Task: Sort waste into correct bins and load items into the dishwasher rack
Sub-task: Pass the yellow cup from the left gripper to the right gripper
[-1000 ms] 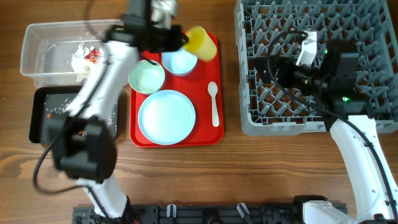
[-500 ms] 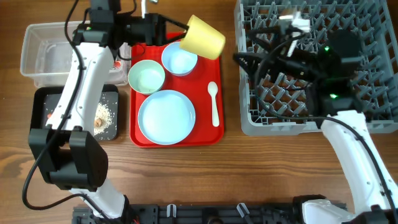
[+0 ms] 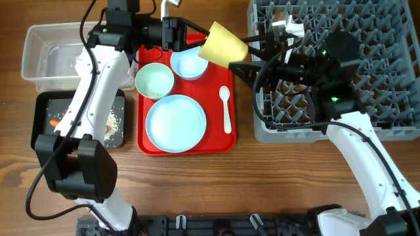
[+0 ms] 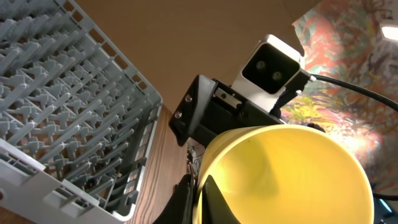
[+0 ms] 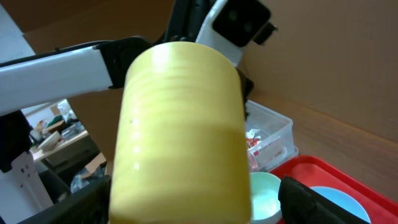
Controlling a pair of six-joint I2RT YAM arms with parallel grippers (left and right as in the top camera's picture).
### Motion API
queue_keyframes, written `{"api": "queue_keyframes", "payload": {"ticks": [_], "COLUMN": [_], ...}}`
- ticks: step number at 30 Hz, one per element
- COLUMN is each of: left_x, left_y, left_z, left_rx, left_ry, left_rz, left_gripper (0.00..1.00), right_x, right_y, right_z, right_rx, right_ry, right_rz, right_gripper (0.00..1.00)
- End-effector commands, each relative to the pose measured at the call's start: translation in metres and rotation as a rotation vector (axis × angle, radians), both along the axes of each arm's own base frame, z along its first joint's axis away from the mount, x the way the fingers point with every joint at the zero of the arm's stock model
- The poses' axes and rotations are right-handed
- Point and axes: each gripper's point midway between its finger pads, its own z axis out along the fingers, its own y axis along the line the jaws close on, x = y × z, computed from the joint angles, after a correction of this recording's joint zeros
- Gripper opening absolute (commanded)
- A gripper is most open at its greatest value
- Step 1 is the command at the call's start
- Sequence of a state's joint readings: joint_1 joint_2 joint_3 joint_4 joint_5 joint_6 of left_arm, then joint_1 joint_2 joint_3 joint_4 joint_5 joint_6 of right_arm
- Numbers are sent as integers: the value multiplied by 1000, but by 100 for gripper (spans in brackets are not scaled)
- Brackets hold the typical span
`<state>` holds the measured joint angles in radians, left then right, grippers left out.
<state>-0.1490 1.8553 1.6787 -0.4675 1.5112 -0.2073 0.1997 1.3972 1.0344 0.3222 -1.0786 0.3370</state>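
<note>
Carries the yellow cup (image 3: 224,43) further right than half a second ago, past the top corner of the red tray (image 3: 220,143) and up to the left edge of the dishwasher rack (image 3: 295,133); holds it in the air, tilted, mouth toward the left wrist camera, base toward the right one. Pinches the rim with the left gripper (image 3: 199,40), seemingly one finger inside and one outside, clenched on the wall; leaves the body free that way, apparently for a handover. Reaches out over the rack edge with the right gripper (image 3: 244,58), swung further left than in the earlier frame; straddles the cup with fingers spread, not closed on it, a gap showing beside it in the right wrist view. Probably needs the right fingers closed before the left pinch lets go. Leaves on the tray the light blue plate (image 3: 175,122), light blue bowl (image 3: 187,64), pale green bowl (image 3: 155,81) and white spoon (image 3: 226,110), yet to load.
</note>
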Motion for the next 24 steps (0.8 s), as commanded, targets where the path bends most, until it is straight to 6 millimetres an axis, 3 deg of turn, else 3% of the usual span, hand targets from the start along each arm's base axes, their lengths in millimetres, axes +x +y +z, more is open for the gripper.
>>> {"api": "queue_keyframes", "payload": {"ticks": [1, 8, 12, 16, 19, 24], "left_x": [-4, -6, -6, -6, -4, 0], "left_y": [-2, -7, -10, -10, -10, -6], "left_z": [7, 6, 5, 5, 2, 1], "left_rx": [-17, -13, -6, -6, 7, 12], "left_ry": [-11, -10, -11, -11, -4, -2], "left_rz": [-27, -33, -31, -30, -14, 3], "left_gripper": [4, 4, 5, 15, 20, 21], "right_x": [-3, -4, -3, 0, 7, 18], "right_y": [8, 11, 11, 6, -5, -27], "right_z": [-3, -2, 5, 11, 8, 5], "right_rx": [1, 2, 11, 19, 15, 9], "right_ry": [7, 2, -45, -77, -62, -42], "right_rz": [24, 24, 24, 10, -21, -73], "right_gripper": [82, 65, 64, 64, 63, 63]}}
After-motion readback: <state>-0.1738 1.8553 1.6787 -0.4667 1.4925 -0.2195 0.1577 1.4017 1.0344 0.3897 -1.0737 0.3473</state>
